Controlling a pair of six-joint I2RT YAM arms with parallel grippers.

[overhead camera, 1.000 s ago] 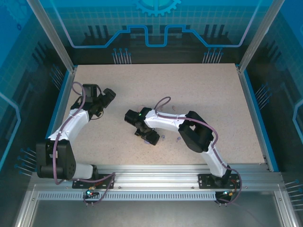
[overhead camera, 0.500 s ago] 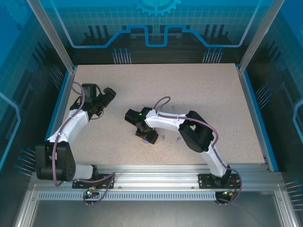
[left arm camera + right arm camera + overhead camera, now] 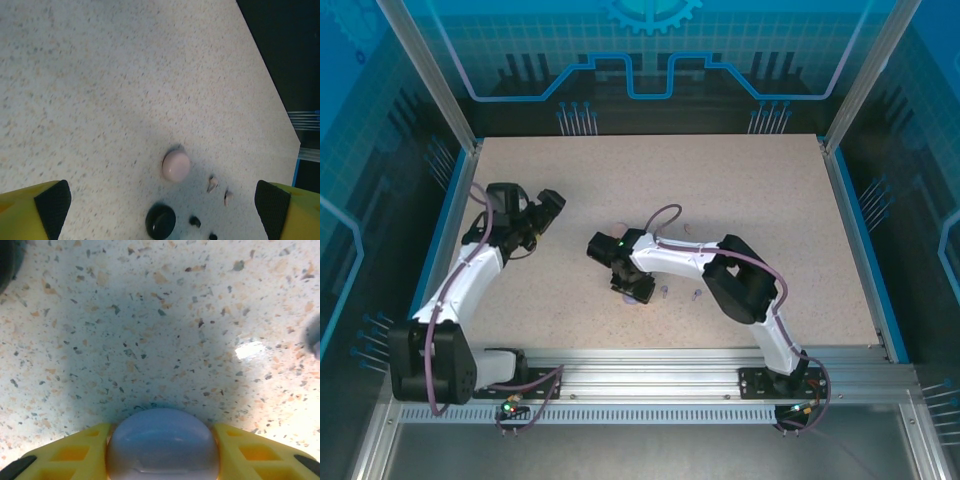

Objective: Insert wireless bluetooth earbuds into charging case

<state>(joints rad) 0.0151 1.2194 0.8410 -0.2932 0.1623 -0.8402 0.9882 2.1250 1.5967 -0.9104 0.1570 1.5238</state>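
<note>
Since a second ago, we see the right gripper [image 3: 634,290] edge slightly right and draw its fingers in. The left arm [image 3: 470,275] swings its elbow leftward, and its gripper stays almost where it was.

From above, we find the right gripper low over the table [image 3: 750,200], a little nearer than the middle. The lavender case [image 3: 632,298] peeks out beneath it. Two lavender earbuds [image 3: 665,292] lie loose on the table to its right, one close by and one farther right, both outside the case. The left gripper [image 3: 548,203] sits over the left part of the table, well apart from all this.

At the left wrist, we see that gripper spread wide, its fingers [image 3: 52,202] in the two lower corners with table between them. Ahead of it stands the pink case [image 3: 176,166]. Beside that, closer to the camera, is the black case [image 3: 160,220]. Two pink earbuds [image 3: 212,184] lie near the pink case and two black earbuds [image 3: 195,221] lie near the black one, all on the table.

At the right wrist, we see the lavender case in the gap between the yellow fingers, which touch it on both sides, so the gripper is closed on the case. Its domed top looks closed, as far as we can tell.
</note>
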